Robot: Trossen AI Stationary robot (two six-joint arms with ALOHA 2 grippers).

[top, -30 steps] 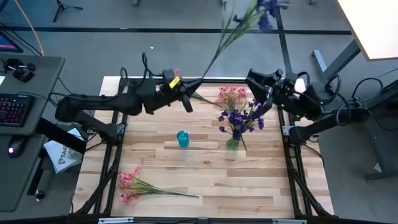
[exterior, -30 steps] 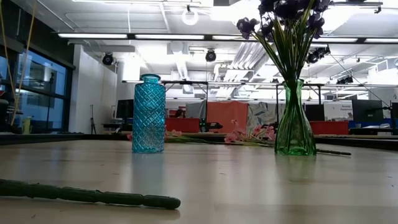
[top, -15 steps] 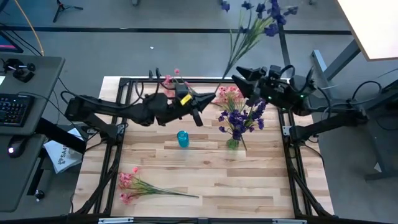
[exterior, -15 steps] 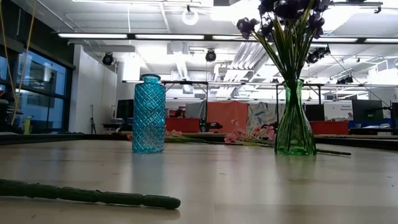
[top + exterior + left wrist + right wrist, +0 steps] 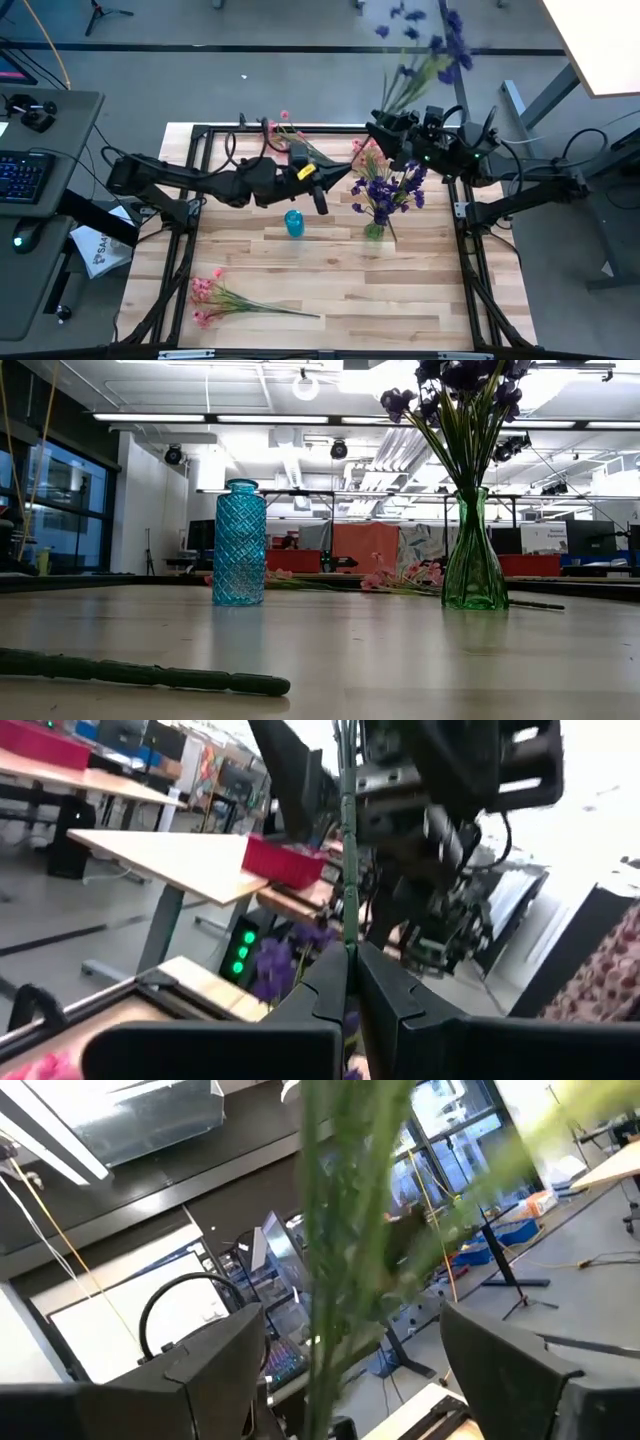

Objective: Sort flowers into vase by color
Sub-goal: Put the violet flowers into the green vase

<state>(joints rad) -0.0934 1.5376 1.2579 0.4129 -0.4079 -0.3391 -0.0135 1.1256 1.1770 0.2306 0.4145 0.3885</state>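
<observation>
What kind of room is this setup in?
Probably a robotics lab or open workshop: two arms work at a wooden table, a keyboard sits on a side desk, and long ceiling lights hang over rows of desks behind.

Left end effector (image 5: pixel 319 203) closed; right end effector (image 5: pixel 383 137) seemingly open

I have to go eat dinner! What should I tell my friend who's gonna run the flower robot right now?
Left gripper: shut on the purple sprig's stem.
Right gripper: open around that stem, apparently mid-handover.
Done: purple flowers stand in the green vase.
Left: the raised sprig probably goes there too. The blue vase is empty. Pink sprigs lie at the table's front left and back.
</observation>
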